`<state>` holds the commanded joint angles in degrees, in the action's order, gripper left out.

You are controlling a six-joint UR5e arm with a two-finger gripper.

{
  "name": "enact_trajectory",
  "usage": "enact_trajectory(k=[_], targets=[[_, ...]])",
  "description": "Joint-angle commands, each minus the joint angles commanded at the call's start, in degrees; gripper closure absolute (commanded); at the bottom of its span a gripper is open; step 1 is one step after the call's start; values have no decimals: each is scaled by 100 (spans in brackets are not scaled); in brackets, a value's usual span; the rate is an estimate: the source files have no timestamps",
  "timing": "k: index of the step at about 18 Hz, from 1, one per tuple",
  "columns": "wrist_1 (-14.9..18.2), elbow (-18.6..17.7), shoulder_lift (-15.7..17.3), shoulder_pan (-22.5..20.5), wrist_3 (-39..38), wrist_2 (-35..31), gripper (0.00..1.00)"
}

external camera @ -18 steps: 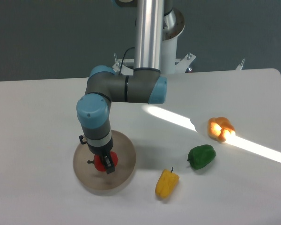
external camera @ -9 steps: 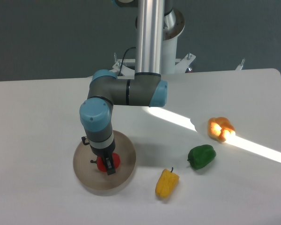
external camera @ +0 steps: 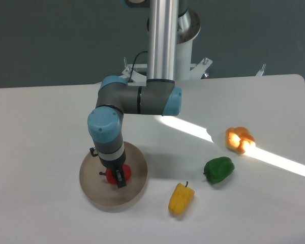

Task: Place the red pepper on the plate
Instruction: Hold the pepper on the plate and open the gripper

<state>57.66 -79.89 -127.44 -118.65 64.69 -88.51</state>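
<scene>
**Pepper at plate, gripper on it**

My gripper (external camera: 116,176) points straight down over the plate (external camera: 135,184), fingers either side of the red pepper (external camera: 112,175). The jaws look clamped on it: red shows on both sides of the dark finger, which overlaps the pepper's front. I can't tell whether the pepper rests on the plate surface or sits just above it; my wrist hides the contact.

The pepper is inside the rim, near plate centre, slightly toward the right. A short dark stub sticks out left of the pepper; stem or finger part, I can't tell.

The plate lies flat on the table (external camera: 46,117), front left area.

Other items, all off the plate, to the right:
- yellow pepper (external camera: 181,199), on its side, stem up, near the plate's right edge but not touching it
- green pepper (external camera: 218,170), further right and back of the yellow one, apart from it
- orange pepper (external camera: 239,139), back-right of the green one, sitting in a bright light strip (external camera: 279,162) that runs diagonally across the table
</scene>
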Motion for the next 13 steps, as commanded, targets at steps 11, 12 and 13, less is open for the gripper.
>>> enact_trajectory(k=[11,12,13], targets=[[0,-18,0,0,9,0,29],[0,-26,9,0,9,0,24],[0,-26,9,0,0,0,19]])
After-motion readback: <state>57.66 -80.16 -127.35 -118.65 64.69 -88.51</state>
